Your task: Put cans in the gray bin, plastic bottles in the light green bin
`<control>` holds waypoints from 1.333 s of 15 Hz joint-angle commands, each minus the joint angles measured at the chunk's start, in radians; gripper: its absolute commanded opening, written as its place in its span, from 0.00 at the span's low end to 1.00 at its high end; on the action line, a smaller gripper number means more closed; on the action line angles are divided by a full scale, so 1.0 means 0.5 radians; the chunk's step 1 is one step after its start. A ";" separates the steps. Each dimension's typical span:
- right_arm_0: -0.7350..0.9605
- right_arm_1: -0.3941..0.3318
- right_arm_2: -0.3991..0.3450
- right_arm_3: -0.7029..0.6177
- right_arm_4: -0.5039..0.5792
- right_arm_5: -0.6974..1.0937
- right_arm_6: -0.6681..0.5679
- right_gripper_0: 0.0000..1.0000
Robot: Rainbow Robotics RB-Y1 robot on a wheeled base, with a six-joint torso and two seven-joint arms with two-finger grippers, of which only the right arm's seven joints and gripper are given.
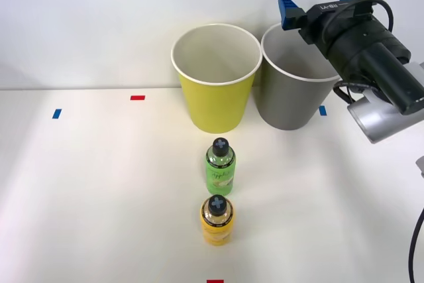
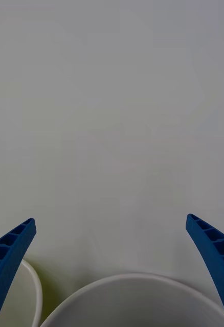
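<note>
Pincer: right pincer (image 1: 313, 1) is spread wide and holds nothing; it hangs in the air above the gray bin, near the desk's far edge. In the wrist view its blue ribbed fingers (image 2: 9, 255) stand well apart, with the bin's white rim between them.
Gray bin: gray bin (image 1: 291, 84) stands upright at the far edge of the desk, right of centre; its inside cannot be made out.
Light green bin: light green bin (image 1: 215, 81) stands upright just beside the gray bin, on its left, pale inside.
Green bottle: green bottle (image 1: 220, 167) stands upright, black-capped, near the desk's middle, in front of the light green bin.
Yellow-orange bottle: yellow-orange bottle (image 1: 216, 220) stands upright, black-capped, just in front of the green bottle, toward the near edge.
Desk: desk (image 1: 99, 183) is white, with red and blue tape marks (image 1: 137, 97) on it.
</note>
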 commanded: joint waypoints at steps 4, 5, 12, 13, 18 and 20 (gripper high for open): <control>0.389 0.122 -0.161 -0.012 0.066 -0.693 0.000 1.00; 0.444 0.125 -0.173 -0.030 0.063 -0.767 -0.003 1.00; 1.146 0.134 -0.305 -0.518 0.081 -0.877 0.000 1.00; 1.242 0.147 -0.329 -0.524 0.081 -0.938 0.006 1.00; 1.625 0.364 -0.437 -0.524 0.100 -1.043 0.040 1.00; 1.766 0.475 -0.474 -0.524 0.087 -1.070 0.033 1.00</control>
